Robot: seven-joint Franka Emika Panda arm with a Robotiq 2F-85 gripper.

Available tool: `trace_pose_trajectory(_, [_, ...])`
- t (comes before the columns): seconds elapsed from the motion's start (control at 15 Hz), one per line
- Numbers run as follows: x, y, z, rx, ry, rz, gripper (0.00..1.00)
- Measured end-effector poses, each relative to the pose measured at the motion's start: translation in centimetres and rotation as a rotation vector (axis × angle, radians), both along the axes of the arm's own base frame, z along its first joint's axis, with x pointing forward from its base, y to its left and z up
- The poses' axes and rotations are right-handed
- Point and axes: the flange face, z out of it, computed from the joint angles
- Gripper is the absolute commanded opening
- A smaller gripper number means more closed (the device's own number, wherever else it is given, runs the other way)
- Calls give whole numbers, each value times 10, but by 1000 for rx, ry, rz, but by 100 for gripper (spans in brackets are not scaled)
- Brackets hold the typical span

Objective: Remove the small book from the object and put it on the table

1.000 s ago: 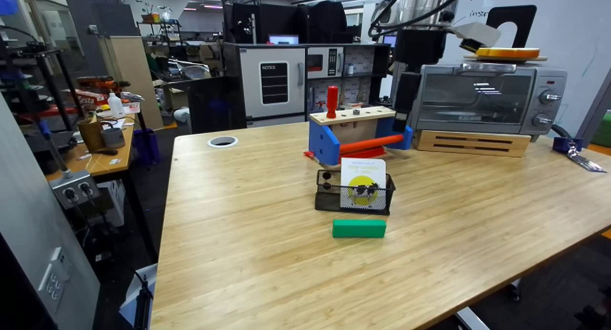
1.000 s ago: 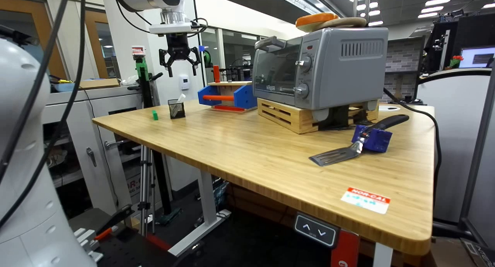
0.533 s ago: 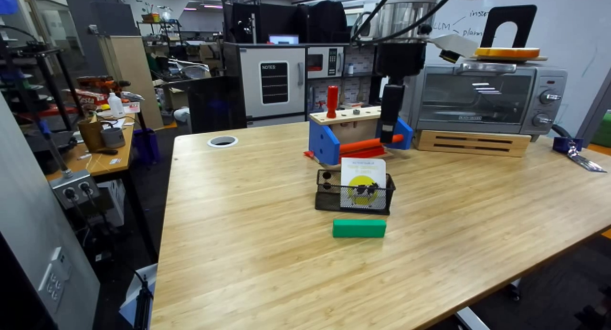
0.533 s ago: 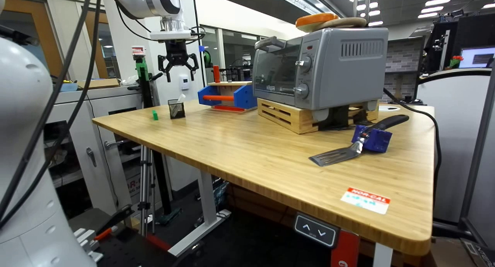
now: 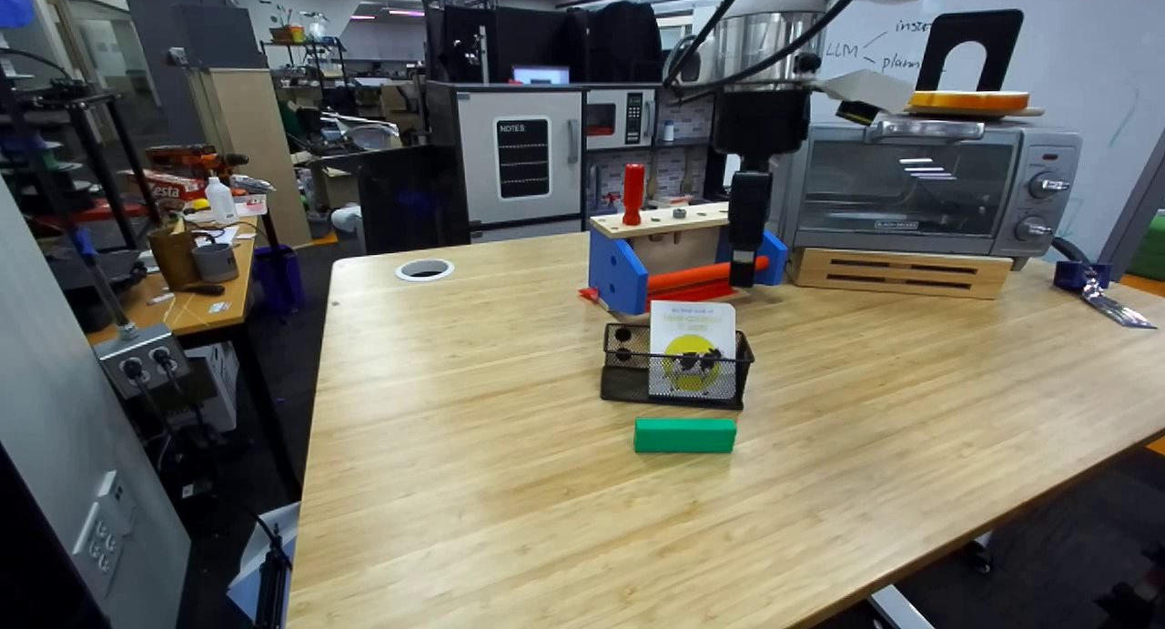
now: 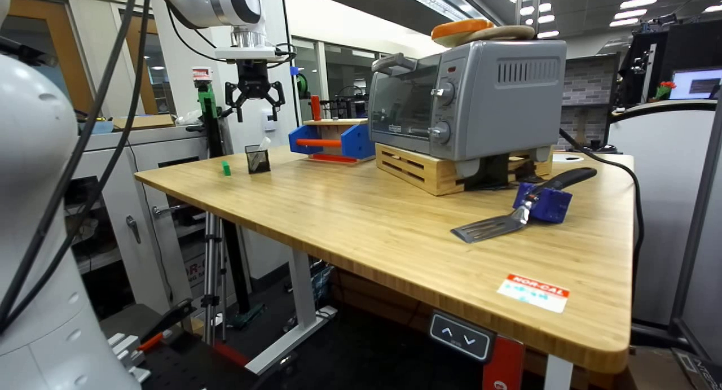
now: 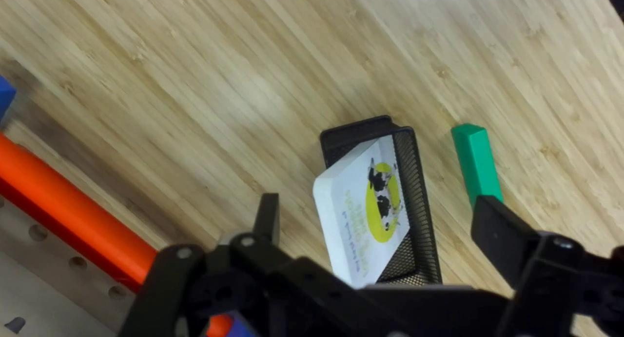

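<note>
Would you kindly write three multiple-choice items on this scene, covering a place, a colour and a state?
1. Where is the small book?
A) On the toaster oven
B) In the mesh rack
C) Flat on the table

2. What colour is the block beside the mesh rack?
A) Orange
B) Yellow
C) Green

3. How does the gripper stand?
A) Open
B) Shut on the small book
C) Shut on the block

1 B: in an exterior view its lower part shows through the mesh.
2 C: its faces show green in the wrist view.
3 A: its jaws stand wide apart, holding nothing.
</note>
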Motion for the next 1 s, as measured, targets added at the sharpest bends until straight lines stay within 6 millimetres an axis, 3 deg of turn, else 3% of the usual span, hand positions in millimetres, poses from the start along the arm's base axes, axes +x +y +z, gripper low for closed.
trace_pose_trajectory(0.4, [-14, 18, -15, 0, 52, 36, 100])
trace_pose_trajectory(1.0, [1, 19, -24, 12, 63, 58, 100])
